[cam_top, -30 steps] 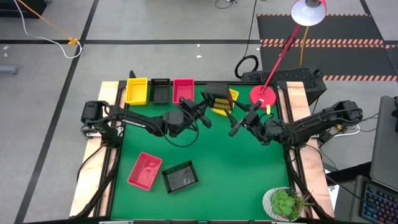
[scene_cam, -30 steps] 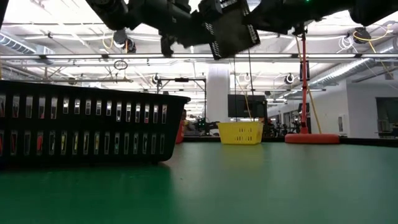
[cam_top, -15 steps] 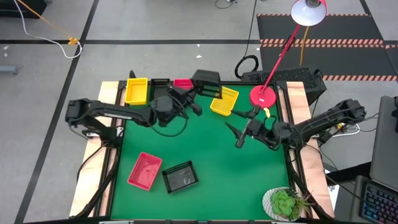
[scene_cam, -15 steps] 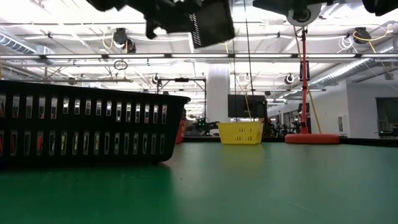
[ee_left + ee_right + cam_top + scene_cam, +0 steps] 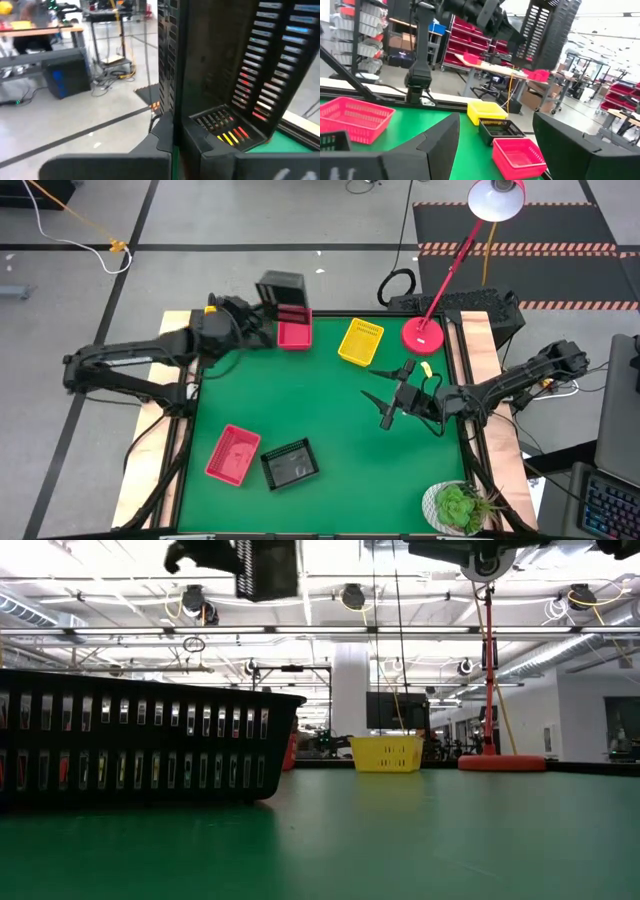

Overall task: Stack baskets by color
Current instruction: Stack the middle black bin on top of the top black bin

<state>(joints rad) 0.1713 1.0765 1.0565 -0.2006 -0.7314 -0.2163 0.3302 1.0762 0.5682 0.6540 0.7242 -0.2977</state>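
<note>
My left gripper [image 5: 266, 310] is shut on a black basket [image 5: 281, 291] and holds it high above the table's far left, over a row of three baskets. In that row are a yellow basket [image 5: 482, 111], a black one [image 5: 500, 130] and a pink-red one [image 5: 294, 333]. Another yellow basket [image 5: 360, 342] rests flat on its base at the far middle. A pink-red basket [image 5: 233, 453] and a black basket [image 5: 290, 463] lie near the left front. My right gripper [image 5: 385, 395] hovers open at the table's right, with nothing between its fingers. My left gripper pinches one slotted wall [image 5: 169, 85] of the black basket, with one finger [image 5: 200, 142] inside the basket and the other [image 5: 158, 136] outside. The fingers reach out roughly level toward the right. The basket is lifted clear and tipped on its side [image 5: 547, 30].
A red lamp base [image 5: 422, 333] with its slanted pole stands at the far right. A potted plant [image 5: 457, 505] sits at the near right corner. The green mat [image 5: 340, 430] lies bare in the middle.
My left gripper has risen and swung toward the table's far left edge. It has carried the black basket from above the lone yellow basket to above the row. My right gripper has drawn back a little toward the near edge, still open.
</note>
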